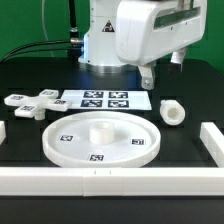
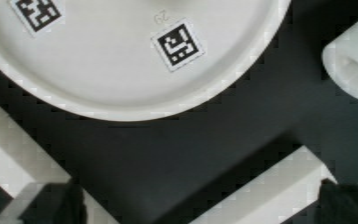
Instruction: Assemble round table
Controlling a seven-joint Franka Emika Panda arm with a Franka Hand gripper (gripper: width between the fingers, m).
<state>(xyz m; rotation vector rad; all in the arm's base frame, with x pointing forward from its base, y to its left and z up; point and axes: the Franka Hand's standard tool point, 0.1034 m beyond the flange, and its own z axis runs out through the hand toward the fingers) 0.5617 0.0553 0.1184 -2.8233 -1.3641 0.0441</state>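
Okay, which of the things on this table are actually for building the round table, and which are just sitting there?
For the job:
- round disc
- cylinder post
- cross-shaped piece

Just lying about:
- marker board
- white bars bordering the work area

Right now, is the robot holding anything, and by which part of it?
Nothing is held: the gripper is open, and only the black table and parts of the white bars show between its jaws.
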